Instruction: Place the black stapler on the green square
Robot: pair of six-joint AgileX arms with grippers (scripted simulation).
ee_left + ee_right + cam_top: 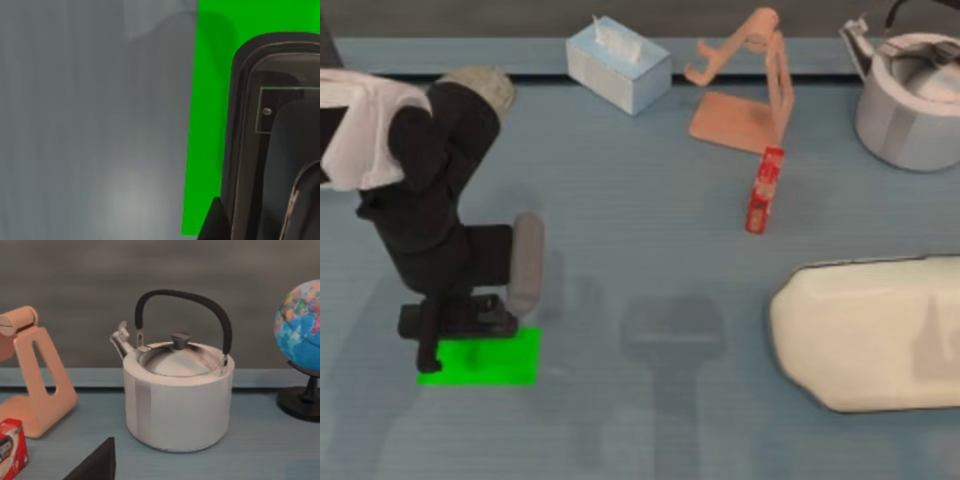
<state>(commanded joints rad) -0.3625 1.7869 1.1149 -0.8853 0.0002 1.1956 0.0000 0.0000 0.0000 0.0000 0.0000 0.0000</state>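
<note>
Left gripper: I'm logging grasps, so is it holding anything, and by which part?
The left gripper is down at the green square's far edge with the black stapler close under it, but whether it grips it cannot be told.

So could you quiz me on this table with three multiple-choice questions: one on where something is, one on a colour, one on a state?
1. Where is the green square?
A. At the table's left, under the left arm
B. At the right, beside the kettle
C. Under the tissue box

2. What colour is the small carton by the peach stand?
A. Blue
B. Red
C. Yellow

3. How is the kettle?
A. Tipped on its side
B. Upright, lid off
C. Upright, lid on

Answers:
1. A: the green square lies at the left. The left gripper is low at its edge and the black stapler is over the green. The right arm is parked at the right.
2. B: the carton beside the stand is red.
3. C: the kettle stands upright with its lid seated.
</note>
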